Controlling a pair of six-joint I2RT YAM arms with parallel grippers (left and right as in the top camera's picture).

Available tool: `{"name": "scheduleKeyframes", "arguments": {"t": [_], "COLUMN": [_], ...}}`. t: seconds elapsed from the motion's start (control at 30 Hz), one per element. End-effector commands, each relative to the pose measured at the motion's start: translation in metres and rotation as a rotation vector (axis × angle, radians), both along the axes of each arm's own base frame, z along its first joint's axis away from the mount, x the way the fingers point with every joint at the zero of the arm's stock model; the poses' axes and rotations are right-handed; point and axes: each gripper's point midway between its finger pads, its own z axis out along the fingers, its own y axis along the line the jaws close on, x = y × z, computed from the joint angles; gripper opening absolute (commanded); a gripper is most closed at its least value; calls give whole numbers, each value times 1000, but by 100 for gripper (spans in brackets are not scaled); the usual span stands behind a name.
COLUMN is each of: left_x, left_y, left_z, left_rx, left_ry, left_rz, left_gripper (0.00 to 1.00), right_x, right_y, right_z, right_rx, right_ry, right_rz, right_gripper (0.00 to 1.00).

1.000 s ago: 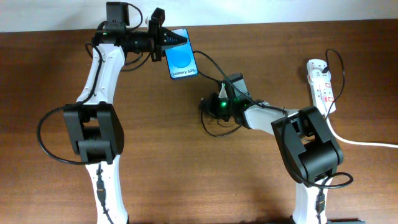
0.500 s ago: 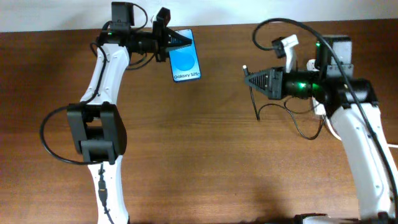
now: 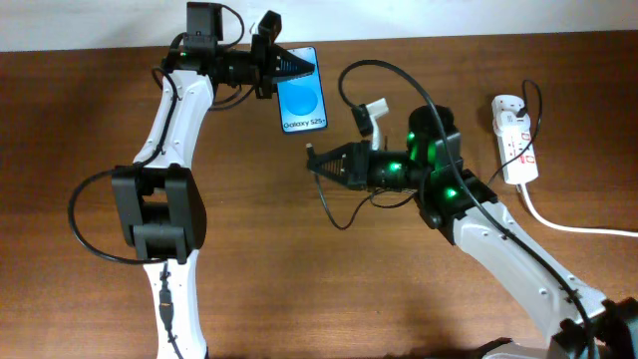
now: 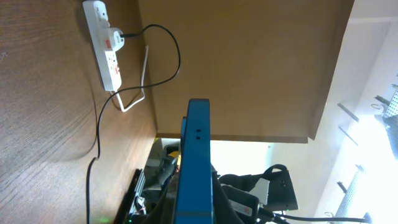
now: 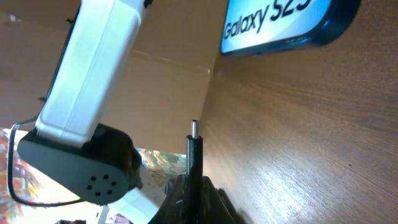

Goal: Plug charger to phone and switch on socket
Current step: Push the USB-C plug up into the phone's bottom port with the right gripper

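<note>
My left gripper [image 3: 291, 66] is shut on the phone [image 3: 303, 92], a blue-screened slab reading "Galaxy S25", held at the table's far middle; its blue edge stands upright in the left wrist view [image 4: 196, 162]. My right gripper [image 3: 324, 163] is shut on the charger [image 3: 311, 153], a thin black cable whose small plug tip sticks out toward the phone, a short way below it. In the right wrist view the tip [image 5: 194, 134] points up at the phone's bottom edge [image 5: 280, 25], apart from it. The socket [image 3: 515, 137] lies at the far right with a white plug in it.
The charger cable runs under my right arm [image 3: 379, 75] and trails on the table [image 3: 334, 214]. A thick white cord [image 3: 573, 225] runs from the socket off the right edge. The socket also shows in the left wrist view [image 4: 106, 43].
My right gripper has carried the charger tip from the right toward the phone, now just below it. My left gripper has shifted the phone slightly right.
</note>
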Motion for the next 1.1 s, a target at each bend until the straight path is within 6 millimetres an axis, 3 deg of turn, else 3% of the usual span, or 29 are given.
{"name": "scheduleKeyframes", "arguments": {"t": [0.0, 0.1, 0.23, 0.87, 1.07], "left_x": [-5, -7, -7, -7, -13], "left_y": [1, -3, -3, -3, -16], "left_z": [12, 12, 12, 12, 12], "left_rx": [-29, -29, -29, -29, -30], "left_ry": [-31, -31, -30, -31, -30], "left_rz": [-24, -31, -33, -33, -60], "left_gripper": [0, 0, 0, 0, 0], "right_x": [10, 21, 27, 28, 29], "right_y": [4, 4, 5, 4, 3], "right_z": [-13, -23, -12, -17, -15], "right_rx": [-8, -23, 0, -6, -2], "right_ry": [47, 47, -12, 29, 18], "right_rz": [-35, -70, -86, -104, -108], "right_gripper": [4, 4, 4, 4, 4]}}
